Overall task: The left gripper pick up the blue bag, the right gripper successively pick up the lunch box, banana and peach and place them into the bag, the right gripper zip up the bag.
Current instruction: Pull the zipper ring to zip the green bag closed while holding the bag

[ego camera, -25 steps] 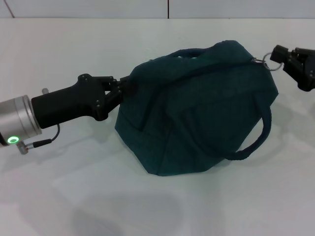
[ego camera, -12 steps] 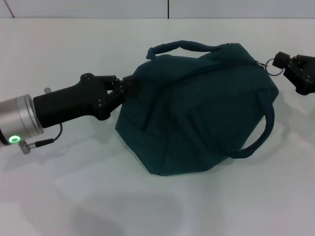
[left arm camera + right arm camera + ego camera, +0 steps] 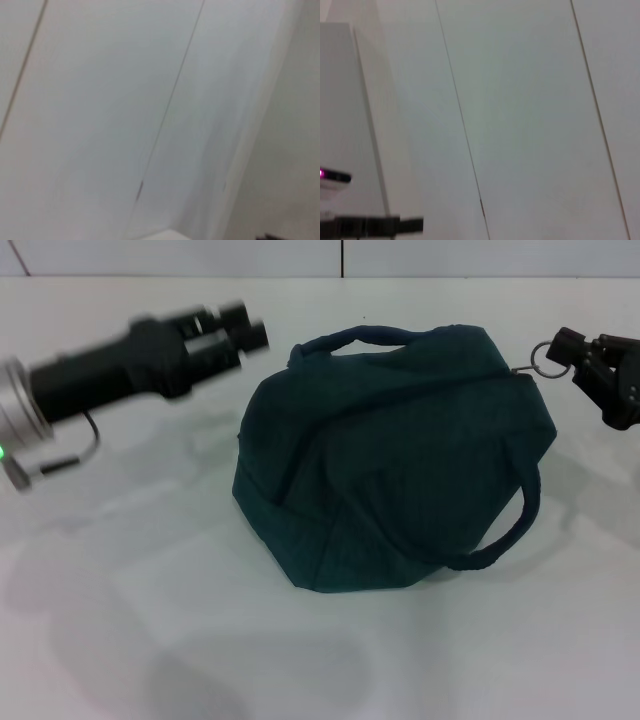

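On your white tabletop, backed by pale panelled wall, the blue bag is slumping at centre, dark teal, zipped across the top, one padded handle arching up behind, the other looping toward you. Your left gripper is hanging clear of the bag's left side, grasping nothing; its finger spread is too blurred to tell. Your right gripper is pinching the zipper's metal ring pull at the bag's far right corner.
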`<action>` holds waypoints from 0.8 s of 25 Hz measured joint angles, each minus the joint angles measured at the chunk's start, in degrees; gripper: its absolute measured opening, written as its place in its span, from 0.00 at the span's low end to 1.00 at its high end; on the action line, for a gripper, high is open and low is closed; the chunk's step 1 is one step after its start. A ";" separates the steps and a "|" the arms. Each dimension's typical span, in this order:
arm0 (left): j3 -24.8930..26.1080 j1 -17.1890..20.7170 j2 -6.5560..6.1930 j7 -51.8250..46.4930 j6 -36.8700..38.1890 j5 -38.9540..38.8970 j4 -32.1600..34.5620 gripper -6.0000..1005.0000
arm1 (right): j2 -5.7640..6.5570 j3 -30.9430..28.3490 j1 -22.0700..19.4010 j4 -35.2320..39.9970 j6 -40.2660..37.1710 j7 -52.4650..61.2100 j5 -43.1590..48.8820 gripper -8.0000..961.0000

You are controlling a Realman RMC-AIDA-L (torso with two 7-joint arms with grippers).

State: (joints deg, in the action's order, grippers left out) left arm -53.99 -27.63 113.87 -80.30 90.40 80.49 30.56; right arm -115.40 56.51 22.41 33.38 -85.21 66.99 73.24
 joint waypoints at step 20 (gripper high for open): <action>-0.01 -24.22 0.95 -38.97 -0.53 36.80 14.44 0.56 | -0.15 0.03 0.61 -2.84 -0.64 -2.24 -1.60 0.02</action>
State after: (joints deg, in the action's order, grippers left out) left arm -54.01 -51.85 114.82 -119.27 89.87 117.28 45.00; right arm -115.55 56.54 23.03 30.54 -85.84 64.75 71.64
